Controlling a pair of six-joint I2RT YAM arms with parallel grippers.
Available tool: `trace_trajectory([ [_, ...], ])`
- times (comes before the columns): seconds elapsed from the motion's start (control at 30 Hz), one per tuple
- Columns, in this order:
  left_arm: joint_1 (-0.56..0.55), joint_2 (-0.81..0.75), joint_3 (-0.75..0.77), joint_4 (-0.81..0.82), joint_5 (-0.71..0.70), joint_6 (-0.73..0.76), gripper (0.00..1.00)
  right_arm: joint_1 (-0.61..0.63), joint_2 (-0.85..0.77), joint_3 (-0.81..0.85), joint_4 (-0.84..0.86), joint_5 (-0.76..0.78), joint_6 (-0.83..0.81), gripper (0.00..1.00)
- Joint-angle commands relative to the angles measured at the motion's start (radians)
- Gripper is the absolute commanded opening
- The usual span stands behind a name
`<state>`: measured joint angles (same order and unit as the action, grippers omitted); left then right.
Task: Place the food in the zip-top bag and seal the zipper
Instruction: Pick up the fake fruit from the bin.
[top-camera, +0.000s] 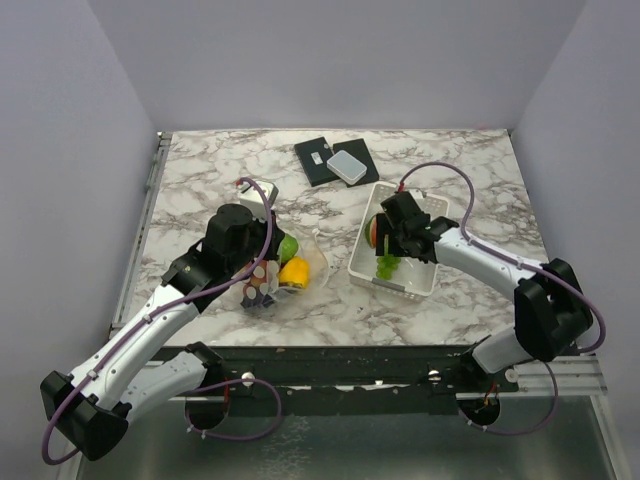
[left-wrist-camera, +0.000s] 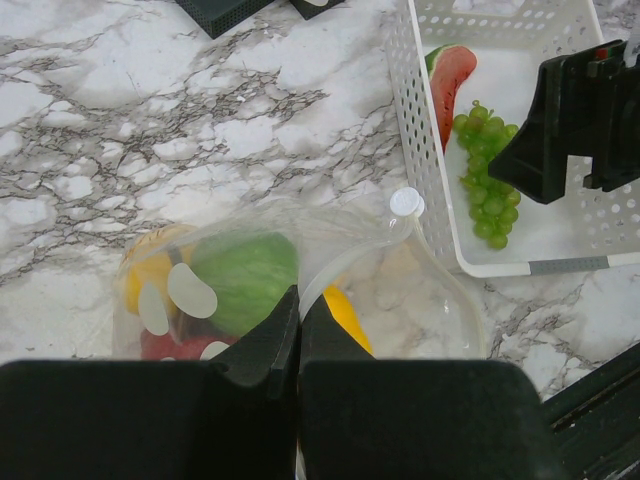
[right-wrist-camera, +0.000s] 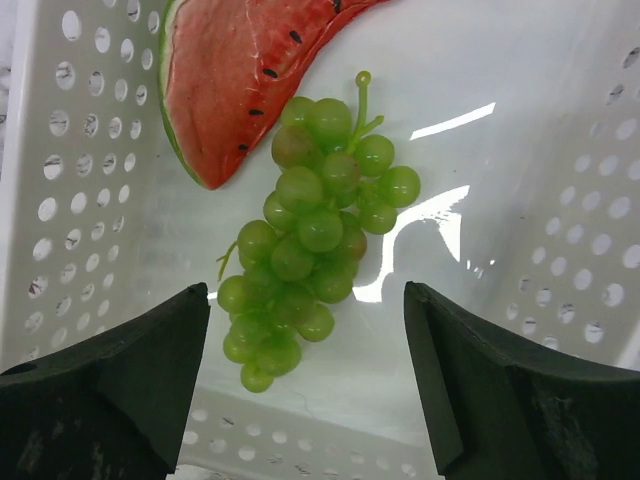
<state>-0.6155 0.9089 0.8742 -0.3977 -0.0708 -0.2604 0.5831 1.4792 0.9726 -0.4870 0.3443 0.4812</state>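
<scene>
The clear dotted zip-top bag lies left of centre on the table, its mouth gaping toward the basket. My left gripper is shut on the bag's mouth edge, where the zipper strip curves away. Inside the bag I see a yellow bell pepper, a green piece and something red. Green grapes and a watermelon slice lie in the white basket. My right gripper hangs open just over the grapes, a finger on each side, touching nothing.
Two black flat items and a small white box lie at the back of the marble table. A white camera sits on the left arm. The basket's perforated walls closely flank the right gripper.
</scene>
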Motion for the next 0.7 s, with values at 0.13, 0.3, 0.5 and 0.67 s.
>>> trace_trajectory([
  [0.13, 0.0, -0.001, -0.005, 0.033, 0.004, 0.008, 0.0, -0.018, 0.101, -0.004, 0.11, -0.036, 0.103, 0.85],
  [0.3, 0.0, 0.001, -0.006, 0.033, 0.002, 0.008, 0.0, -0.028, 0.152, 0.006, 0.127, -0.026, 0.106, 0.85],
  [0.5, 0.0, 0.004, -0.006, 0.033, 0.0, 0.01, 0.0, -0.041, 0.195, 0.001, 0.155, -0.021, 0.107, 0.81],
  [0.67, 0.0, 0.01, -0.006, 0.033, -0.002, 0.01, 0.0, -0.048, 0.211, 0.0, 0.158, -0.011, 0.102, 0.67],
])
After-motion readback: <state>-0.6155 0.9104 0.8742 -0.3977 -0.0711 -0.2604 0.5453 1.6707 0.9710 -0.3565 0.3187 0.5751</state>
